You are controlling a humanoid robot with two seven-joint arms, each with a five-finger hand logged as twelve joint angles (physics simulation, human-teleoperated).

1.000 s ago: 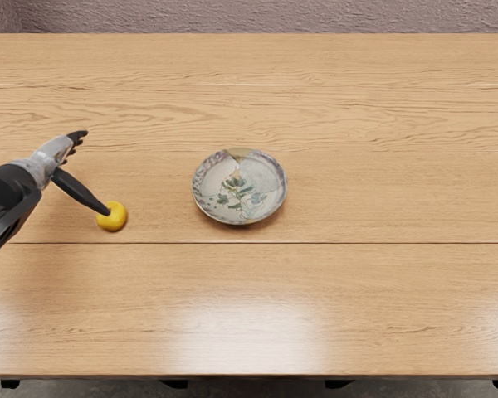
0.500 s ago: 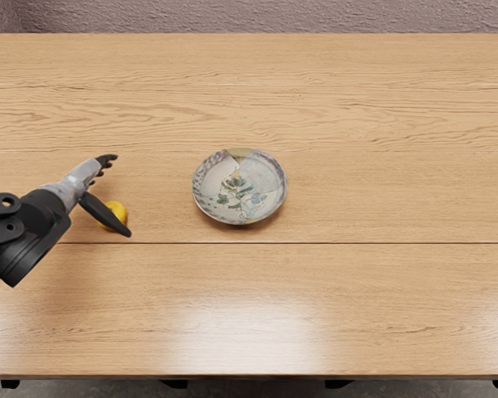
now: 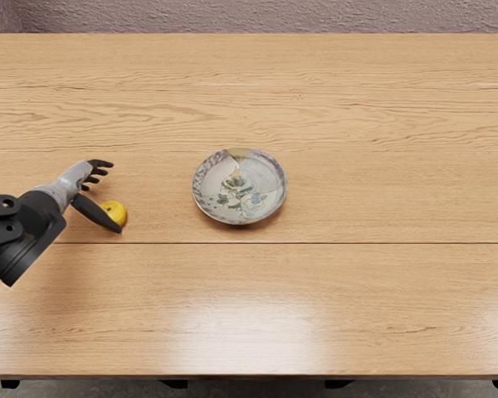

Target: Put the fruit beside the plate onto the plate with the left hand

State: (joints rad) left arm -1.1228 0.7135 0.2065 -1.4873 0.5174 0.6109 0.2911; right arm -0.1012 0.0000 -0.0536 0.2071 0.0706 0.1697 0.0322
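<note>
- The yellow fruit [image 3: 115, 212] lies on the tabletop [image 3: 332, 282], to the left of the plate [image 3: 199, 192] and apart from it.
- The left hand [image 3: 81, 184] is right at the fruit, released and holding nothing. Its dark thumb [image 3: 100, 217] crosses in front of the fruit's left side, and its fingers [image 3: 98, 168] reach out above the fruit.
- The left arm comes in low from the left edge.
- The plate is round and shallow, pale with a green and grey pattern.
- The tabletop is light wood in long planks, with a soft glare near the front.
- A grey, rough-textured wall runs behind it.
</note>
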